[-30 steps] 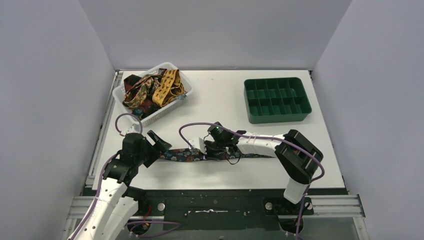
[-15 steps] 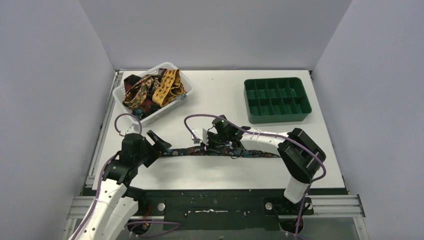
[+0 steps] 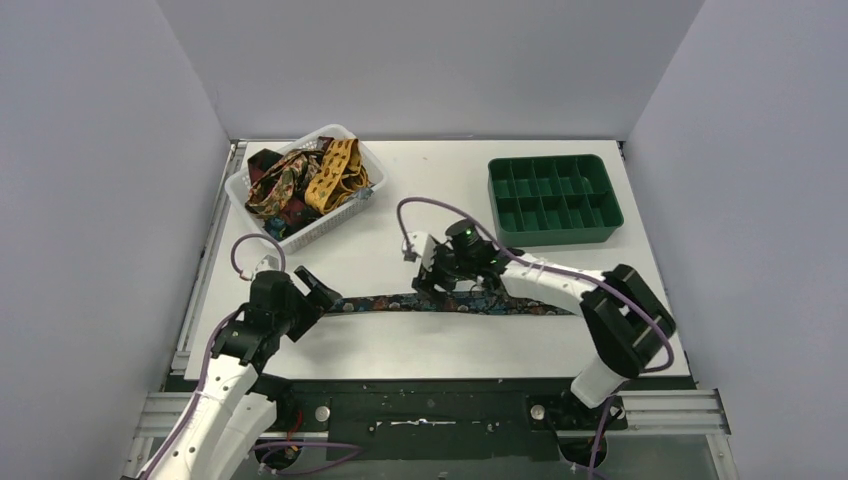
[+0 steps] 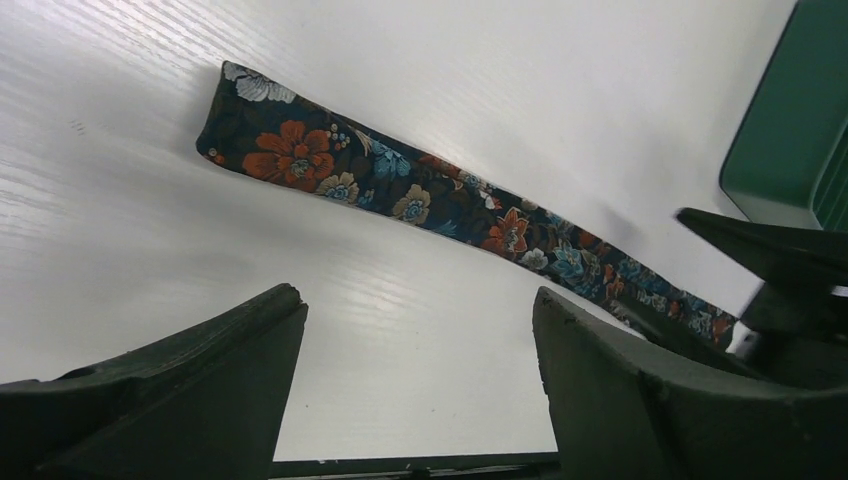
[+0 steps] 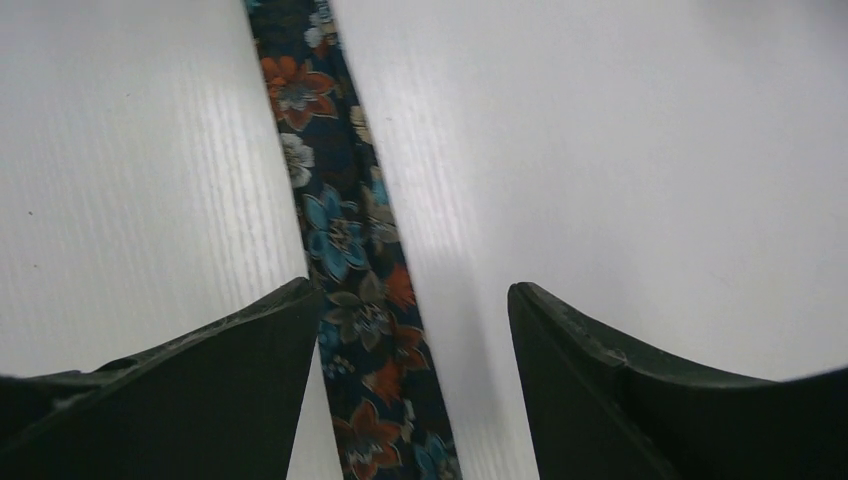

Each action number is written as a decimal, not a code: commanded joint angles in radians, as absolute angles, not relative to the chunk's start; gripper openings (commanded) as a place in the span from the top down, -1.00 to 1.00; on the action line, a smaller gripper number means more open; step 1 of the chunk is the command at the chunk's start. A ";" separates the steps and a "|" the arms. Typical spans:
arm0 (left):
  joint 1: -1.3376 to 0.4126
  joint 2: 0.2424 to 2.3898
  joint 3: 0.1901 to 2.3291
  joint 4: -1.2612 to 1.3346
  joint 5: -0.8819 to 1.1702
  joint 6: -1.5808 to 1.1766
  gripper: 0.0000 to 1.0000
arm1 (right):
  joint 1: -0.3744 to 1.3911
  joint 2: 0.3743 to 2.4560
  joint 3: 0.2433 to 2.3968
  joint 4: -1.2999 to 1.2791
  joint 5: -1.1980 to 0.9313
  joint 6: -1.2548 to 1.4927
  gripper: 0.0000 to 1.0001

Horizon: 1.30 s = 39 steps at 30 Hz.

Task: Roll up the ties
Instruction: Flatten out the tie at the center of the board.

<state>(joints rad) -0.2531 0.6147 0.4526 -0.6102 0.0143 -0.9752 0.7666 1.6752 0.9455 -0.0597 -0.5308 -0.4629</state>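
Observation:
A dark tie [image 3: 385, 302] with a multicoloured floral print lies flat and stretched out left to right on the white table. My left gripper [image 3: 322, 291] is open at the tie's left end, which lies just ahead of its fingers in the left wrist view: tie [image 4: 400, 190], gripper [image 4: 415, 310]. Near the tie's middle my right gripper [image 3: 433, 284] stands open over it. In the right wrist view the tie [image 5: 345, 250] runs between the spread fingers, closer to the left finger [image 5: 230, 370], and nothing grips it. More ties [image 3: 300, 185] are heaped in a basket.
The white basket [image 3: 322, 228] stands at the back left and a green compartment tray [image 3: 552, 238] at the back right. Purple cables loop over both arms. The table's front edge lies nearer to me than the left gripper.
My right gripper has opened, let go of the tie and moved right and back. The tie now lies straighter. The left arm has shifted only slightly.

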 commanded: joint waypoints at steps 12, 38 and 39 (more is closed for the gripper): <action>-0.232 0.695 0.456 -0.450 0.066 -0.933 -0.64 | 0.469 1.234 0.644 -0.064 -0.323 0.227 -0.36; -0.219 0.674 0.477 -0.478 0.136 -0.911 -0.64 | 0.595 1.734 0.947 -0.344 -0.602 -0.745 -0.37; -0.218 0.673 0.476 -0.480 0.136 -0.910 -0.64 | 0.589 1.740 0.951 -0.351 -0.609 -0.753 -0.26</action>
<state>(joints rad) -0.2268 0.6739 0.4492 -0.5030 0.1165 -0.9325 0.6121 1.6978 0.9092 -0.2886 -0.5674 -0.6636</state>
